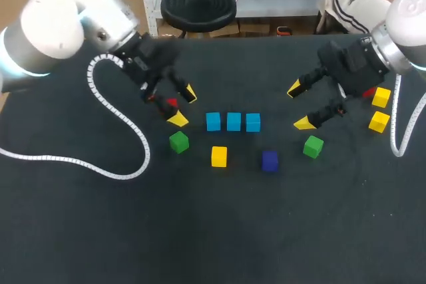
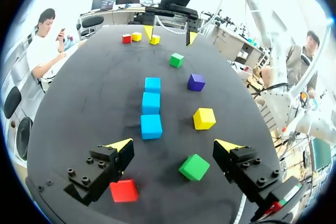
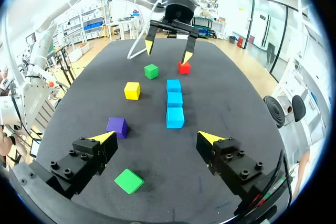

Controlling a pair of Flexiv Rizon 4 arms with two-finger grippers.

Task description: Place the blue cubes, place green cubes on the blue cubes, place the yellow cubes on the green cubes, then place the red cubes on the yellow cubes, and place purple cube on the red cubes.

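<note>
1. Left gripper [image 2: 175, 145] hangs with its jaws spread wide and holds nothing. A red cube [image 2: 124, 190] lies just beside one finger, and a green cube [image 2: 194, 167] lies under the gap, nearer the other finger.
2. Right gripper [image 3: 156, 138] is equally wide apart and empty. A second green cube [image 3: 129, 180] lies below it, and the purple cube [image 3: 117, 126] is just ahead of one finger.
3. Between the grippers, three blue cubes [image 1: 233, 122] form a close row, with a lone yellow cube [image 1: 219, 156] near it.
4. Only the left wrist view shows the far group plainly: a second red cube [image 2: 126, 38] beside two yellow cubes [image 2: 136, 36]. The head view shows that red one as a sliver behind the right gripper.
5. Count: three blue, two green, three yellow, two red, one purple, each lying singly on the table [image 1: 213, 231].
</note>
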